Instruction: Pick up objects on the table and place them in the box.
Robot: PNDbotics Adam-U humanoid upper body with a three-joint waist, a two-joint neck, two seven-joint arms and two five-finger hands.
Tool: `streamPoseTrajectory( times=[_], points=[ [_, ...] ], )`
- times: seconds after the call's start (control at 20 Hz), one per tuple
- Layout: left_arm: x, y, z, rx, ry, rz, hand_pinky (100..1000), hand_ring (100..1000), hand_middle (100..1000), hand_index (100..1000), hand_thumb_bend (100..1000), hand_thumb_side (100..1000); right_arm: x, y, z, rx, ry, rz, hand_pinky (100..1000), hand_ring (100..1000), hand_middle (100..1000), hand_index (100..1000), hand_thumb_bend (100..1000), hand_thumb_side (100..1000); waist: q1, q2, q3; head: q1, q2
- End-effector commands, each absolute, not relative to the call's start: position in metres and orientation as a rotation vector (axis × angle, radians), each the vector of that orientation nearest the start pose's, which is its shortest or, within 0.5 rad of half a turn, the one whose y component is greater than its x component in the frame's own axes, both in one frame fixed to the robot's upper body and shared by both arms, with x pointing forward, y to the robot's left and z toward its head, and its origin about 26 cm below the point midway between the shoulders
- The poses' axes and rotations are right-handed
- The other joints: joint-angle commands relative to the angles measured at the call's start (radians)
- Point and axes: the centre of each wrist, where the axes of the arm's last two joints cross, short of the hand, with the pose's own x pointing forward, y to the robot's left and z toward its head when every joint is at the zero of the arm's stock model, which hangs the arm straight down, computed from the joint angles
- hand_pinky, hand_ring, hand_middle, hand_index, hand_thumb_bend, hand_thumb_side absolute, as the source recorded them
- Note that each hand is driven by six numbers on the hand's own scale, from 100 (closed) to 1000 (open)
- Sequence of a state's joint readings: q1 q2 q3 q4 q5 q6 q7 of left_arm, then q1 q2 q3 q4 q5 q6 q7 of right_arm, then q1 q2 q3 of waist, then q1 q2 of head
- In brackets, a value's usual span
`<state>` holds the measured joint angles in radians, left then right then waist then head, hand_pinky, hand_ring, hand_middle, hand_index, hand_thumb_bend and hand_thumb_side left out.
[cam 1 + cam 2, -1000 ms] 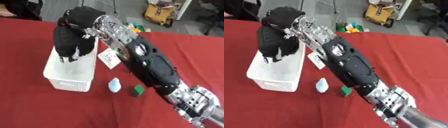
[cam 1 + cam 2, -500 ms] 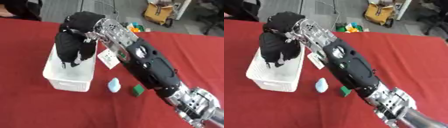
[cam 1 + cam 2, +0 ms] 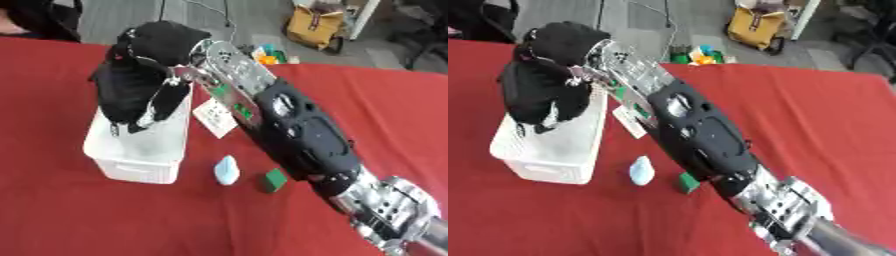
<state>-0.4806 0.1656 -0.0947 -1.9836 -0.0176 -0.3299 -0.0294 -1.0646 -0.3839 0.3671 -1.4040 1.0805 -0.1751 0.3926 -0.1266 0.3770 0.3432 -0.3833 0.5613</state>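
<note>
Right hand (image 3: pixel 136 92) over white plastic box (image 3: pixel 136 150), fingers pointing nearly level to the left; whether curled on anything, cannot tell. Pale blue rounded object (image 3: pixel 227 170) and small green block (image 3: pixel 273 180) lie on red table (image 3: pixel 87 215) beside box. Both look light and rigid; pinch across sides. White card (image 3: pixel 214 116) thin, probably awkward to lift; take by edge.

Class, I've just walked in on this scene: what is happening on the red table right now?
The robot's right hand reaches across the red table and hangs over the white box, fingers pointing level to the left. Whether it holds anything cannot be seen. Beside the box lie a white card, a pale blue object and a small green block, not yet put away. The left hand is out of view.
</note>
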Motion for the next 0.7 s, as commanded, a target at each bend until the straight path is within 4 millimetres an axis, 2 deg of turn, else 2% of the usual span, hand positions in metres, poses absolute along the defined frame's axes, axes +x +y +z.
streamPoseTrajectory(
  times=[0.05,0.1,0.15,0.6,0.7],
  points=[
    [0.3085,0.1914,0.2387,0.205,3.431,0.52,185,664,748,868,100,1000,0.4087,-0.1372,0.3202,1.482,2.174,-2.088,675,793,748,817,734,625,0.007,-0.019,-0.002,-0.003,-0.008],
    [0.3085,0.1913,0.2387,0.206,3.431,0.52,185,664,748,868,100,1000,0.4088,-0.1373,0.3201,1.482,2.174,-2.087,675,793,748,817,734,625,0.007,-0.019,-0.002,-0.003,-0.008],
    [0.3086,0.1917,0.2385,0.2,3.433,0.521,184,664,748,868,100,1000,0.4091,-0.1376,0.3195,1.484,2.171,-2.089,745,836,772,827,737,635,0.007,-0.019,-0.002,-0.004,-0.008],
    [0.3085,0.1922,0.2378,0.194,3.435,0.517,181,665,748,868,100,1000,0.4122,-0.1407,0.3157,1.517,2.142,-2.092,753,843,774,825,728,632,0.007,-0.016,0.0,-0.008,-0.011],
    [0.3085,0.1925,0.2372,0.192,3.437,0.518,178,665,749,868,100,1000,0.413,-0.1422,0.3155,1.528,2.137,-2.088,779,863,789,836,728,631,0.009,-0.013,0.001,-0.011,-0.012]
  ],
)
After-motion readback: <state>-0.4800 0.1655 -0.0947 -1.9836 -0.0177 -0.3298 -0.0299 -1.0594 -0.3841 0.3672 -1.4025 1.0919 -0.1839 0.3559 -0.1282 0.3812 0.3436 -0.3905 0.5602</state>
